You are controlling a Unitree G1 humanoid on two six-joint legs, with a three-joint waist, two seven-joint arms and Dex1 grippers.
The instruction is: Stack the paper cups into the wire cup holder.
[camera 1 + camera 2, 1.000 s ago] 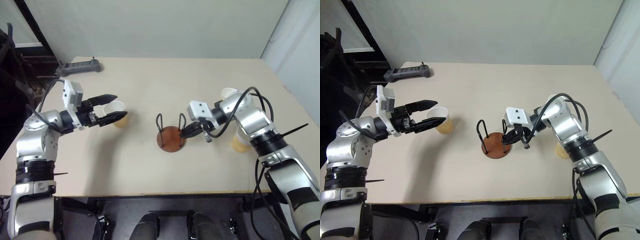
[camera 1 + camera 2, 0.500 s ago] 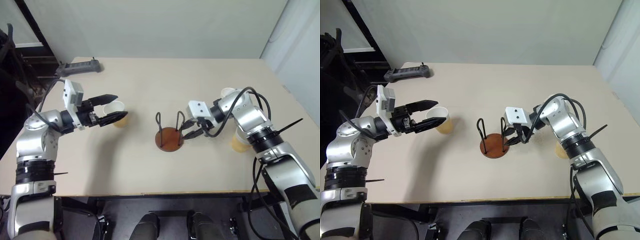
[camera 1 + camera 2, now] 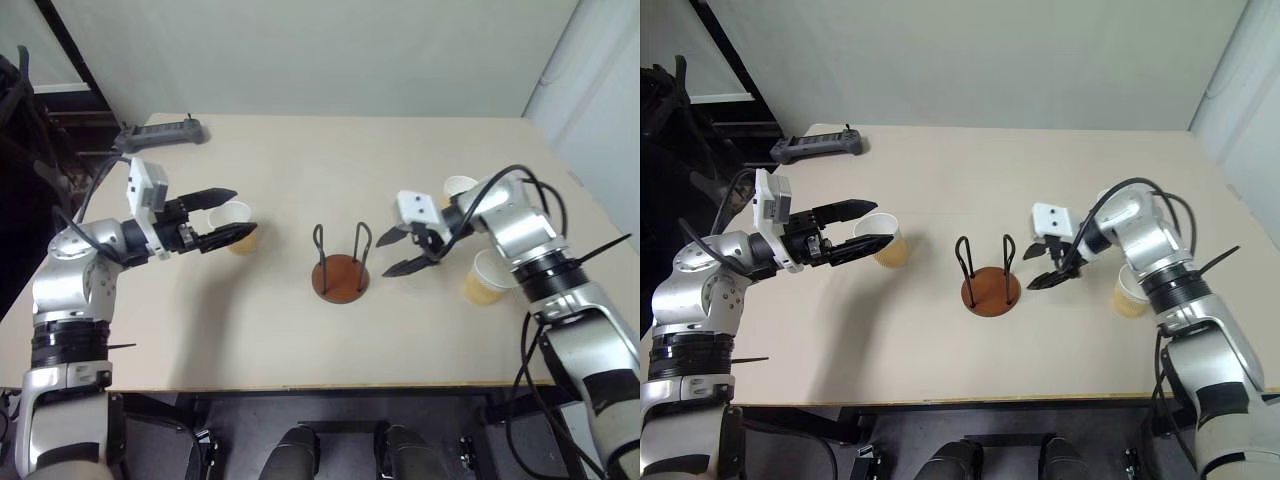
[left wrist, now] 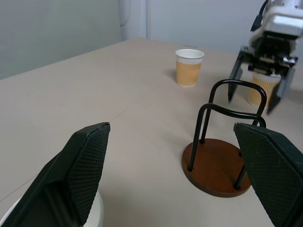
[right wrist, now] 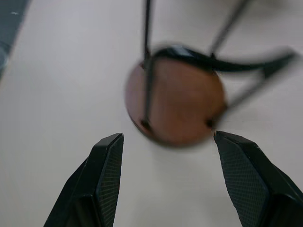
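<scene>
The wire cup holder (image 3: 340, 277) stands empty in the middle of the table, with a brown disc base and two dark wire loops. My right gripper (image 3: 382, 257) hangs open just to its right, pointing at it, apart from the wires; the right wrist view looks down on the holder's base (image 5: 176, 101). One paper cup (image 3: 232, 226) stands upright to the left, with my open left gripper (image 3: 246, 211) held well above it. Two more paper cups stand on the right: one (image 3: 485, 279) beside my right forearm, one (image 3: 458, 186) behind it.
A black handheld controller (image 3: 160, 133) lies at the table's back left corner. The tan table (image 3: 300, 340) has bare room in front of and behind the holder. Its front edge is near my body.
My right gripper was shut at the holder's right wire loop; it has opened and drawn back to the right. The left arm and the cups have not moved.
</scene>
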